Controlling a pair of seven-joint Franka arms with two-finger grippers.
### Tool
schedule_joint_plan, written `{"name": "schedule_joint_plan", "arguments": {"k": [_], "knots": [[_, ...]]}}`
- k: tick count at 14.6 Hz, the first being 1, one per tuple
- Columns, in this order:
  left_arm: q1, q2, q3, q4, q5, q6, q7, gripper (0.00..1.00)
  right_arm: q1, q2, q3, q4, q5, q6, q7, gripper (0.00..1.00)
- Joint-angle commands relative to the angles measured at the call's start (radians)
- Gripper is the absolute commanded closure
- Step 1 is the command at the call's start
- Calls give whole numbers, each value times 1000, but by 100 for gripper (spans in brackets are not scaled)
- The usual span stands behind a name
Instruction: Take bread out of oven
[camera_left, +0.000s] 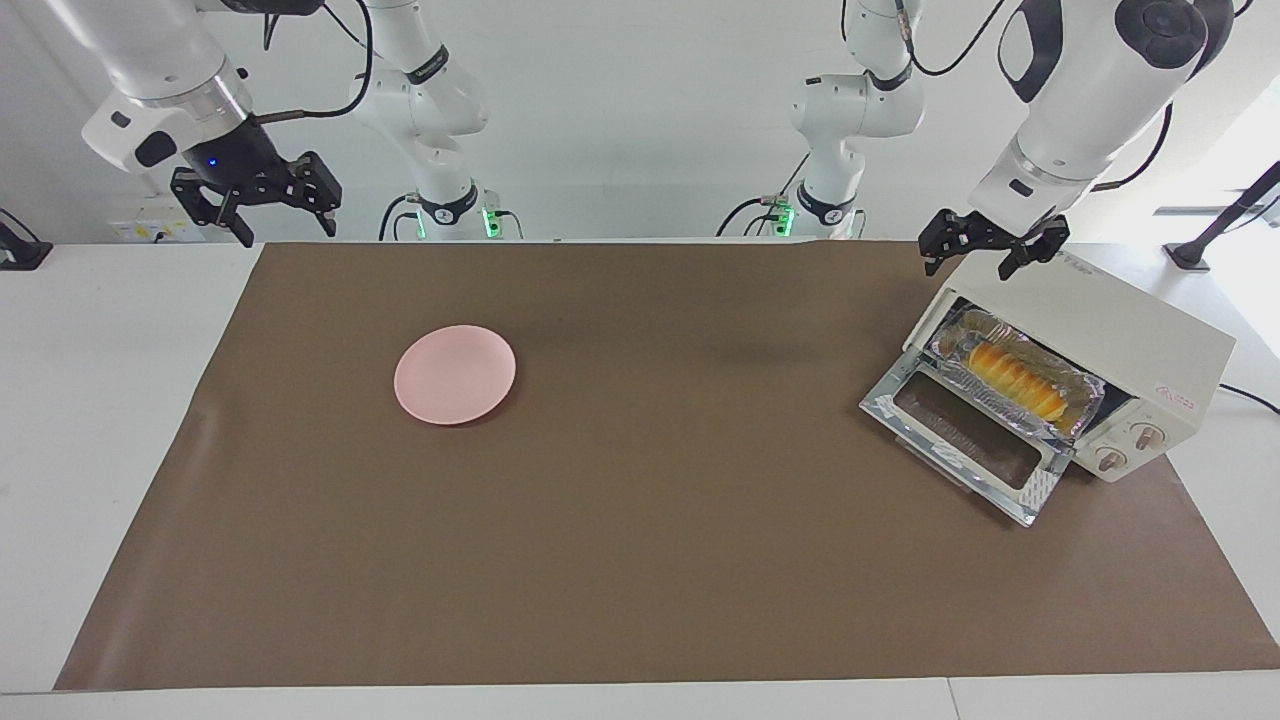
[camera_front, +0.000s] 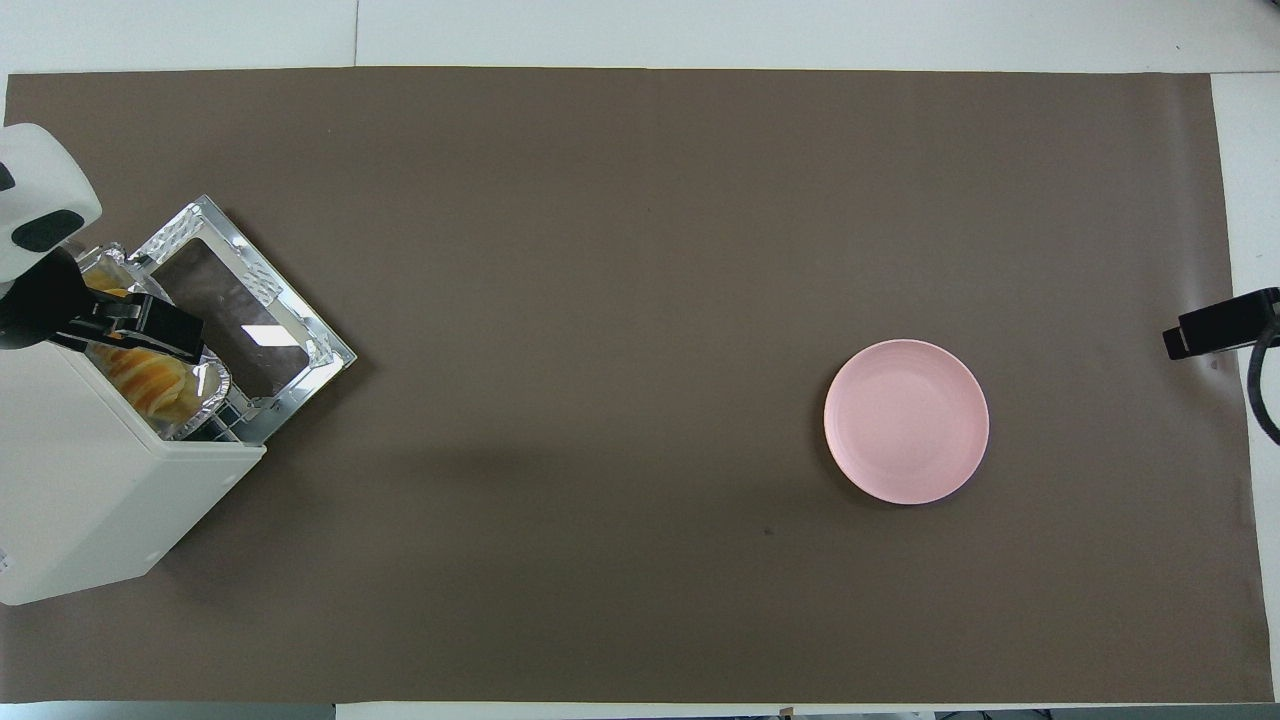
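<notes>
Toaster oven (camera_left: 1120, 330) at left arm's end of counter (camera_left: 640, 560), door down. Bread (camera_left: 1015, 379) in foil tray (camera_left: 1085, 388) inside, long axis along oven mouth. Left pincer (camera_left: 992, 247), fingers apart, over oven top, bread just below and door-ward. Right pincer (camera_left: 262, 198), apart, waits well off; left nearer.

Crinkled shiny foil tray (camera_left: 1085, 385), matt brown table cover (camera_left: 640, 520).

Left tool (camera_left: 990, 252) and right tool (camera_left: 262, 200) both raised, fingers spread

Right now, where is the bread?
The bread lies in a foil tray inside the open oven, at the left arm's end of the table.
</notes>
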Motion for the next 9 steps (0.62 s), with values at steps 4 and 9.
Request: {"name": "schedule_joint_plan", "arguments": {"k": [4,9], "knots": [[1,3,6,3,-11,24,-5,0,-4,-16,4,-15,-7,-10,-15,0],[6,-18,11,-56,-11,66,-29,0,-4,-16,4,-15,-7,-10,-15,0]]}}
